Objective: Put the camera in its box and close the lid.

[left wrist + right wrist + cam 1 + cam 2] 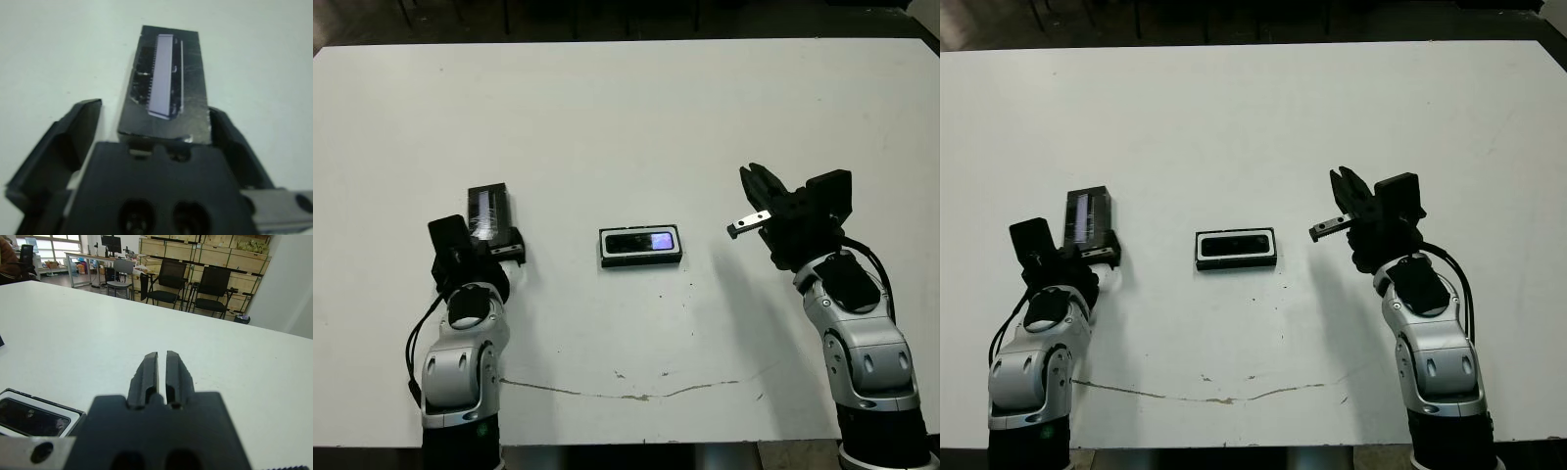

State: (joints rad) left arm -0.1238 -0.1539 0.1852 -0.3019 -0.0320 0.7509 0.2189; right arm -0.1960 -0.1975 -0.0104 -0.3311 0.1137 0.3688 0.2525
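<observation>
This looks like a lab or workshop with an office corner. A plain white table [626,108], scuffed and cracked along its near edge, stands on a dark floor. In the right wrist view, beyond the table's far side, stand black office chairs [172,281], a grey chair [122,276], a desk [90,259] with a monitor [111,243], and stacked wooden crates [195,249] against the wall. Bright windows [44,242] show at the far end.

The lid's [166,93] near end was hidden behind the left pincer's [155,128] black body; the box [34,415] was cut off at lower left.
</observation>
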